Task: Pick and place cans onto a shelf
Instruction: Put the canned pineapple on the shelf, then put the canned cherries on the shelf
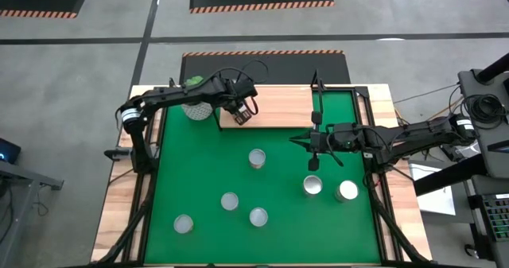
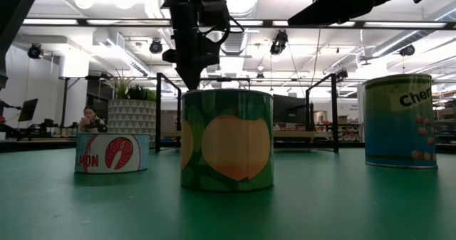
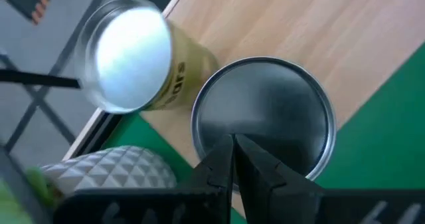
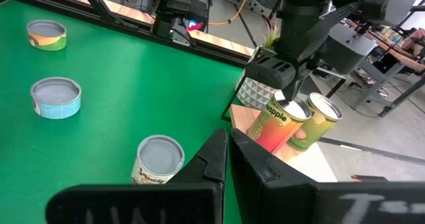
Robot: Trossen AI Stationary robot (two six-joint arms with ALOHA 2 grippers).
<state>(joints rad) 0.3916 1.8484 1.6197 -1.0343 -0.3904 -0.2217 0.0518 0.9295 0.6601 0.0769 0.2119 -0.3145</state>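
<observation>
I'm placing: left gripper (image 1: pixel 245 114) hangs over the second can (image 3: pixel 262 121) on the shelf (image 1: pixel 278 105), jaws clenched empty. Next, fetch another; right gripper (image 1: pixel 314 163) waits clenched.

Left hand (image 1: pixel 244 111) reaches far forward, fingers closed; right hand (image 1: pixel 313 163) hangs mid-table, fingers together.

white pot with green plant (image 1: pixel 196 106) at green mat's (image 1: pixel 207 172) corner, wooden table (image 1: pixel 119 212)

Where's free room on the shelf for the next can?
The shelf is bare from the middle to its right post. Its left end is crowded: two cans stand together under the left gripper, beside the plant pot. The right gripper hangs over the mat.
</observation>
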